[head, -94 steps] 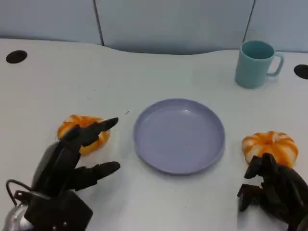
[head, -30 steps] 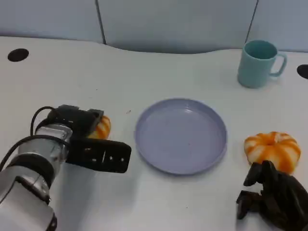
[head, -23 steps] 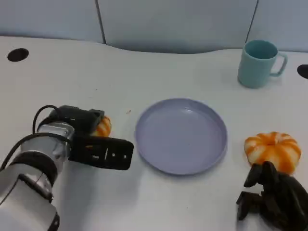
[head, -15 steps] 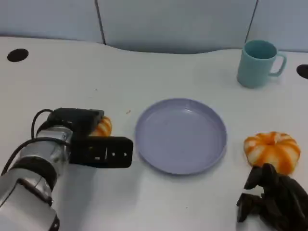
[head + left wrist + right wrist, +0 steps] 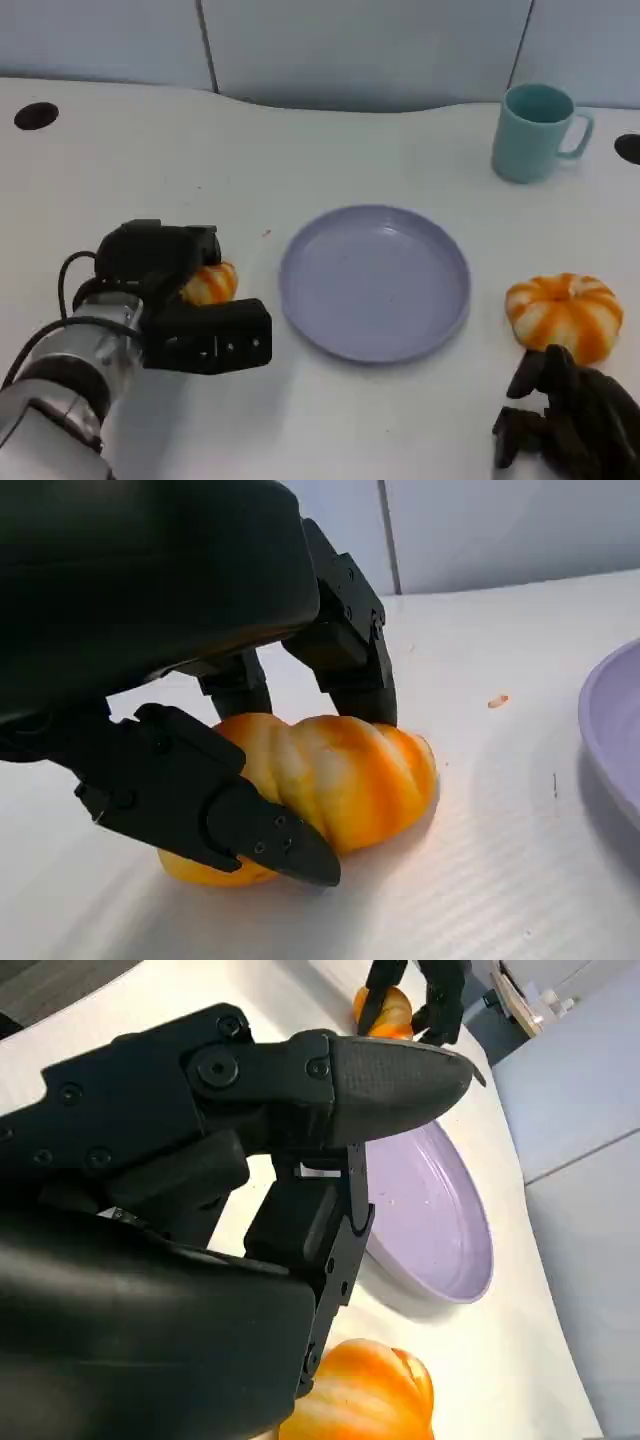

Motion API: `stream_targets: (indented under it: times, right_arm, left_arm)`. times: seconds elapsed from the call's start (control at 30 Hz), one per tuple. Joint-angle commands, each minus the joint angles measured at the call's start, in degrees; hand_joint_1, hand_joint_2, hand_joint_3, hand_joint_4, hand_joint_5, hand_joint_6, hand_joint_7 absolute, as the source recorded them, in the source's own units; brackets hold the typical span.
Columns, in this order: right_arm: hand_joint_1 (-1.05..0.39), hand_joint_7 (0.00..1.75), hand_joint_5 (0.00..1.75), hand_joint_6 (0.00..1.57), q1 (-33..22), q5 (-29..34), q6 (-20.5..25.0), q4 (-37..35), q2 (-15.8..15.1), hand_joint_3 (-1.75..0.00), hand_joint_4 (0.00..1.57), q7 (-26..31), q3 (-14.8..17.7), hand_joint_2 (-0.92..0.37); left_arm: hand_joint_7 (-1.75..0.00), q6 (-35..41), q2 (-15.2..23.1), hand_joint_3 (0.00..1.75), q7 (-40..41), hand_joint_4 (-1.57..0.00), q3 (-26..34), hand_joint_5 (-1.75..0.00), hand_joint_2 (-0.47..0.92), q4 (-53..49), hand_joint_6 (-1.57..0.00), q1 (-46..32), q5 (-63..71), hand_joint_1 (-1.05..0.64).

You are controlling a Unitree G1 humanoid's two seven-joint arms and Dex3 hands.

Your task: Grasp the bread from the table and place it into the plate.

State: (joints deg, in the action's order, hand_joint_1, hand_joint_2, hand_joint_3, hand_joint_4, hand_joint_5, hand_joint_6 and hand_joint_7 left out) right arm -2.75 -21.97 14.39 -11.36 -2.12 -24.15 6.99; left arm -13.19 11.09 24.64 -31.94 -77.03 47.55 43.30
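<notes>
Left robot hand [image 5: 175, 300], a blocky black shell on a silver forearm, lay over the left bread [image 5: 208, 283] on the bench [image 5: 330, 150]. From the left wrist camera its fingers [image 5: 340, 650] curved down behind the loaf while a lower one reached across the front, so the left robot hand was closing around the bread, which rested on the bench surface just left of the plate [image 5: 374, 280].

Right robot hand [image 5: 565, 420] sat at the near right edge, its dark fingers curled inward with nothing in them, just in front of a second bread [image 5: 562, 312].

By size, the bench came first: a broad, smooth white top with a wavy far edge and black round holes [image 5: 35, 116] near its corners. Next was the plate, a round, shallow, lavender dish with a matte plastic look and a raised rim, lying at the centre between the two loaves. A pale teal mug [image 5: 534, 132], cylindrical with a loop handle, stood upright at the far right, well apart from the plate.

Both loaves were rounded and ridged like small pumpkins, glossy, with orange and cream stripes. The one on the right lay untouched on the bench to the right of the plate. A tiny crumb-like speck [image 5: 266, 233] sat on the bench between the left bread and the plate's far rim.
</notes>
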Motion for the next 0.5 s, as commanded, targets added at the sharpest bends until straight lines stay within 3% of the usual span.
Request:
stream_targets:
  times: [0.03, 0.1, 0.3, 0.5]
  right_arm:
    - [-0.45, 1.15, 1.22, 1.13, -1.1, 0.2, 0.7, -0.4, -0.7, -0.47, 1.26, 0.5, 0.2, -0.92]
    - [-0.45, 1.16, 1.22, 1.13, -1.1, 0.5, 0.5, -0.6, -0.7, -0.47, 1.26, 0.9, 0.1, -0.92]
    - [-0.46, 1.15, 1.21, 1.13, -0.9, 0.1, 0.6, -0.8, -0.7, -0.46, 1.27, 0.8, 0.1, -0.92]
    - [-0.44, 1.18, 1.24, 1.10, -0.7, -0.7, 0.9, -0.9, -0.4, -0.48, 1.23, 0.5, 0.4, -0.92]
  left_arm:
    - [-1.52, -2.2, 0.2, 0.39, 2.6, -0.69, 1.1, -1.75, 0.92, -0.4, -0.55, -2.4, -1.4, -0.25]
    - [-1.70, -3.7, -0.2, 0.44, 4.0, -0.69, 4.5, -1.75, 0.91, -0.1, -0.50, -2.6, -4.6, -0.21]
    - [-1.75, -8.7, -2.3, 0.49, 1.8, -0.69, 15.6, -1.75, 0.91, 0.9, -0.49, -0.9, -16.1, -0.14]
    - [-1.75, -11.8, -1.9, 0.69, 3.6, -0.71, 13.7, -1.75, 0.71, 1.8, -0.56, 2.6, -13.5, -0.09]
